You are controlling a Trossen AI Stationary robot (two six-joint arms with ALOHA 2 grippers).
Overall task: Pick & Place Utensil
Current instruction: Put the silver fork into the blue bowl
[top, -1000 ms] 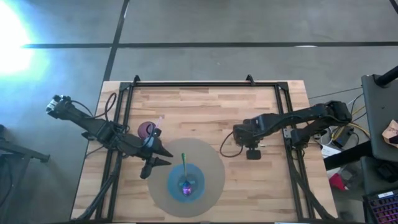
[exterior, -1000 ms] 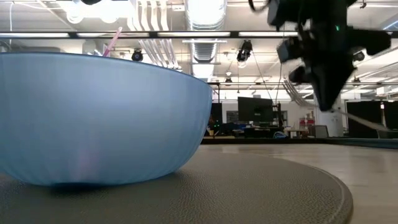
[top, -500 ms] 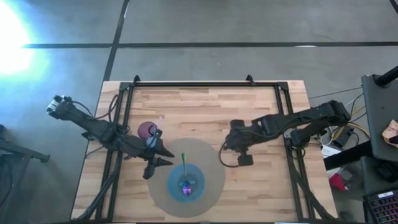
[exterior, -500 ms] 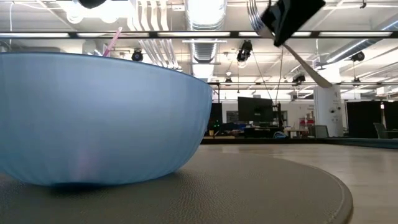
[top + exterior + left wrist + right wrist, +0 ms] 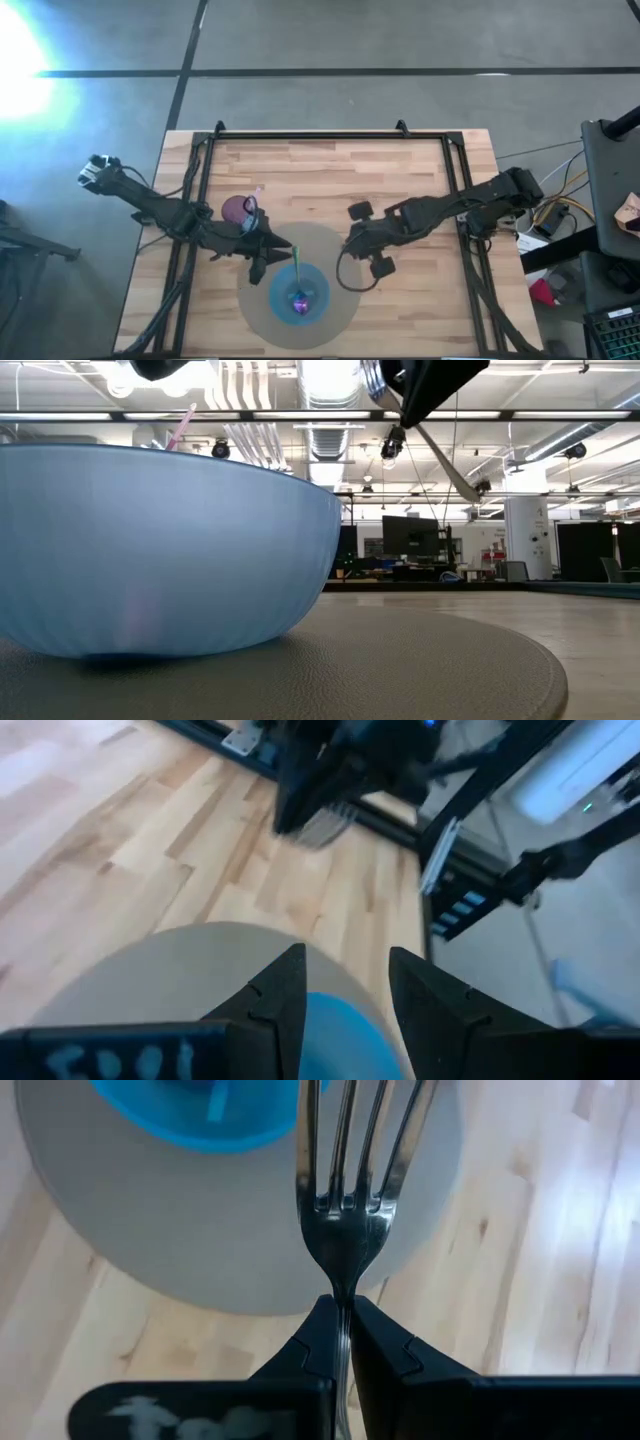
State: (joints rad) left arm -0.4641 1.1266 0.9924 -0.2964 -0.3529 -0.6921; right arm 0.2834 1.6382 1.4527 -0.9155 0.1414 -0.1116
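On the wooden table (image 5: 330, 175), a blue bowl (image 5: 298, 293) sits on a round grey mat (image 5: 335, 260). The right gripper (image 5: 340, 1330), clamped on a fork (image 5: 345, 1230), hangs over the mat's right edge. The left gripper (image 5: 340, 995) is parted and empty, just left of the bowl.

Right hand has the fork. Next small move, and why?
Probably carry the fork a bit farther over the mat toward the bowl. The right hand is shut on its handle, tines aimed at the bowl, but in the high view it's only at the mat's edge.
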